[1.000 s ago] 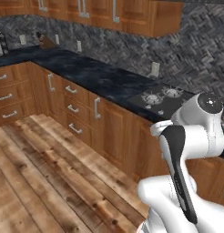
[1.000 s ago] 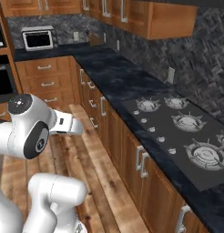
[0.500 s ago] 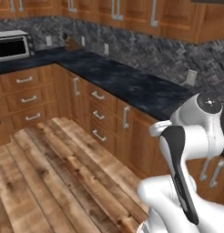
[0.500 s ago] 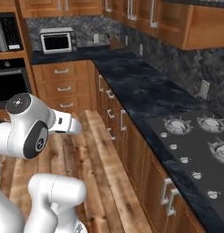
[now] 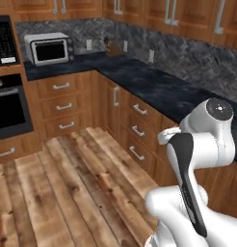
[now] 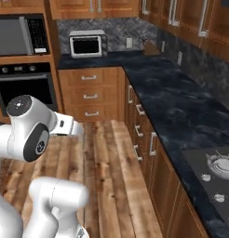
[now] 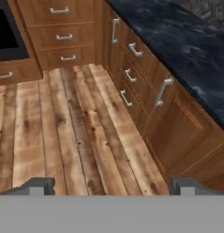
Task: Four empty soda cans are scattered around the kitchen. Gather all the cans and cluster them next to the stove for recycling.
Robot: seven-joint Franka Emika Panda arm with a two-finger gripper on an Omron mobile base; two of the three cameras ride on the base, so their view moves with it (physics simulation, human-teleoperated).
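Observation:
The soda cans are out of view. A corner of the stove, flat and black with a grey burner and small knobs, is set into the black counter at the lower right of the right base view. My gripper is open with nothing between its fingertips. It looks down at the wood plank floor beside the lower cabinets. The white arm is folded close to the base.
A silver countertop oven stands in the back corner, with a black wall oven to its left. A small dark-brown object sits against the backsplash. Drawers with metal handles line the counter front. Open floor lies left of them.
The whole picture has shifted, so the base has moved. The stove slid off to the right and the corner with the ovens came into view. The gripper stays open.

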